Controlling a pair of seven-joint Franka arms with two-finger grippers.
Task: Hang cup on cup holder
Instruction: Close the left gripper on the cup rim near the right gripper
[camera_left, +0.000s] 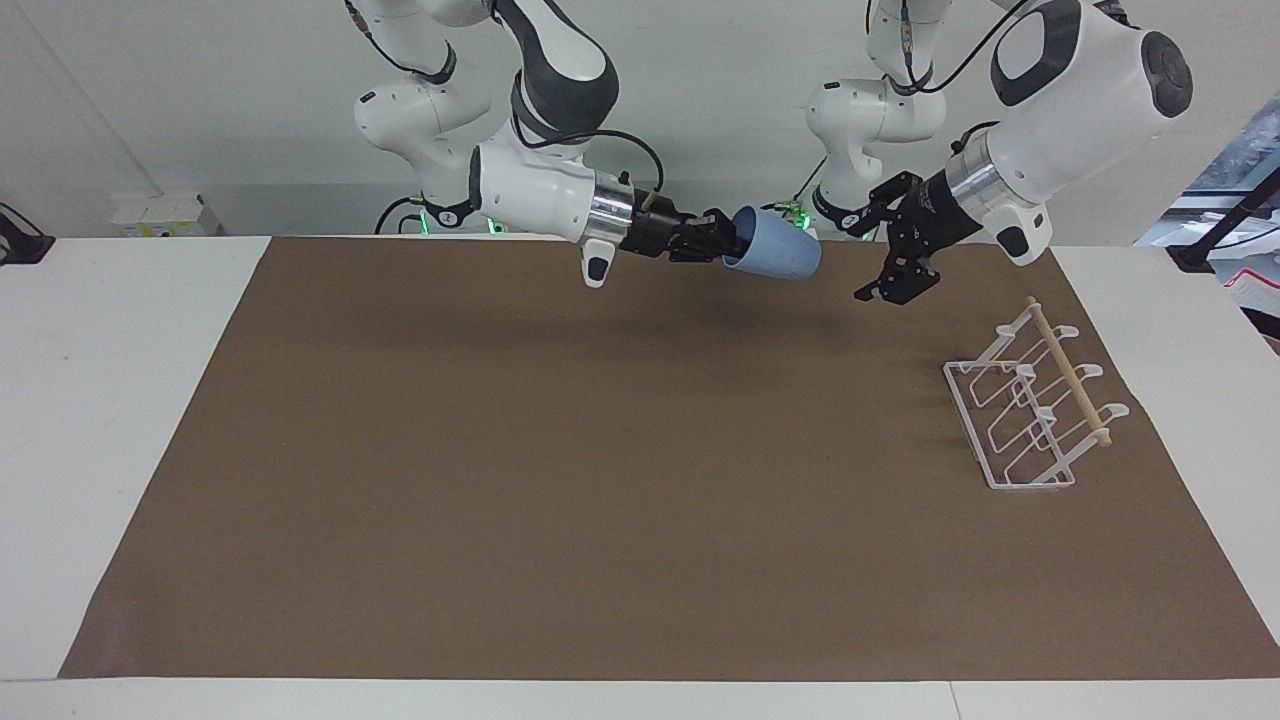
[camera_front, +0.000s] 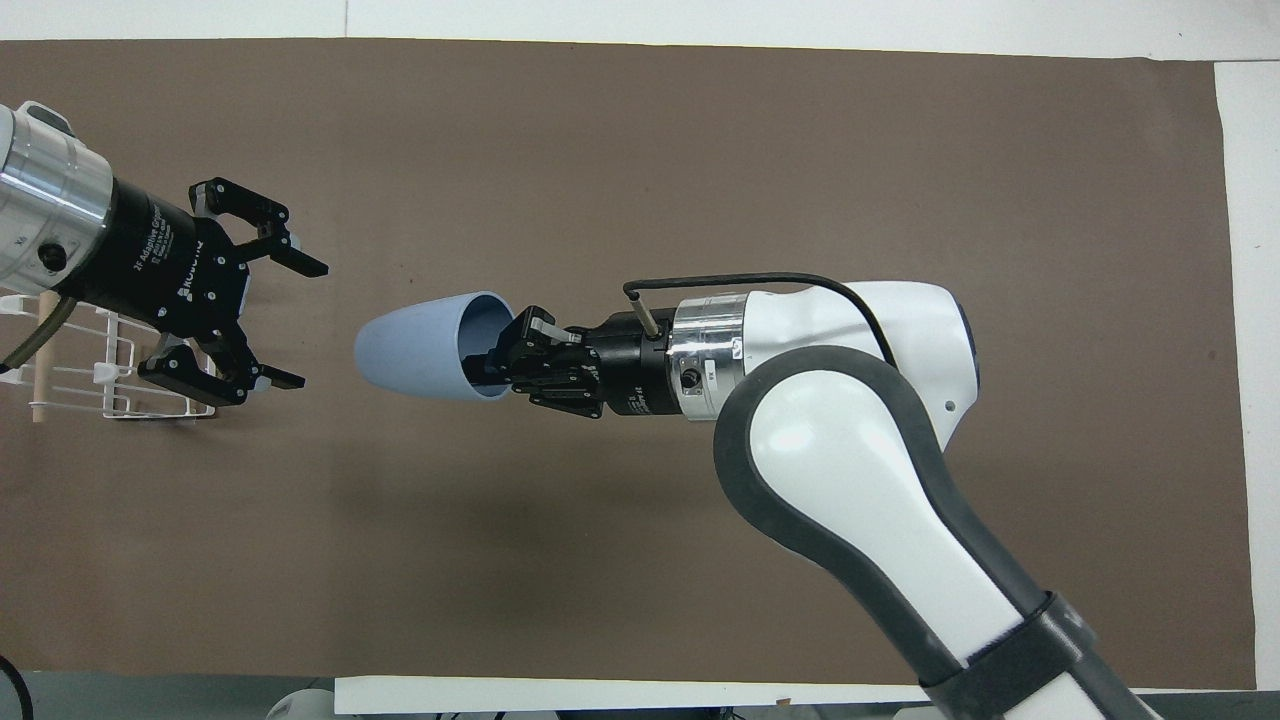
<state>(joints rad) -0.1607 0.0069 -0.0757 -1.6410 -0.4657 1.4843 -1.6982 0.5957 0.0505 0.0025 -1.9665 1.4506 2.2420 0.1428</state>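
Note:
My right gripper is shut on the rim of the light-blue cup and holds it on its side in the air over the mat, base pointing toward the left arm's end. In the overhead view the cup sticks out of the right gripper. My left gripper is open and empty, in the air, a short gap from the cup's base and facing it. The white wire cup holder stands empty at the left arm's end; the left gripper partly covers it in the overhead view.
A brown mat covers most of the white table.

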